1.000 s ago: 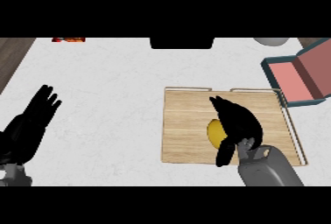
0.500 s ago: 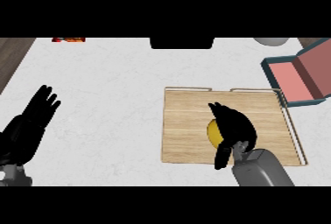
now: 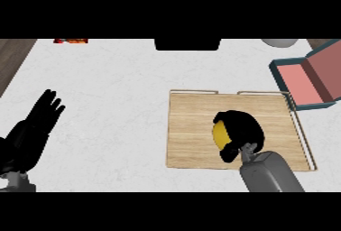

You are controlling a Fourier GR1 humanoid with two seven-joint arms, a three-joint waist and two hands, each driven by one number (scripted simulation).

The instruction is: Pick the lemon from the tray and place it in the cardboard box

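On the flat, light wooden tray [image 3: 200, 135], right of the table's middle, the robot's black right hand [image 3: 241, 131] lies over the yellow lemon [image 3: 218, 134]. Its fingers [image 3: 230, 121] curl round the fruit from the far and right sides and the thumb comes in from the near side, so only a yellow sliver shows at the hand's left. The lemon seems to sit on the tray's surface with the hand closed about it, though the hand hides too much of it to say whether it is already off the wood.

Right of the tray, at the far right of the white table [image 3: 113, 90], the open cardboard box with teal outer walls and a pink inside [image 3: 307, 85] holds nothing that shows. The black left hand [image 3: 33, 131] rests near the left edge, fingers straight and slightly spread, holding nothing.

By this look the grasp is made or nearly so; lifting the lemon, carrying it right and far to the box and releasing it are all left to do.
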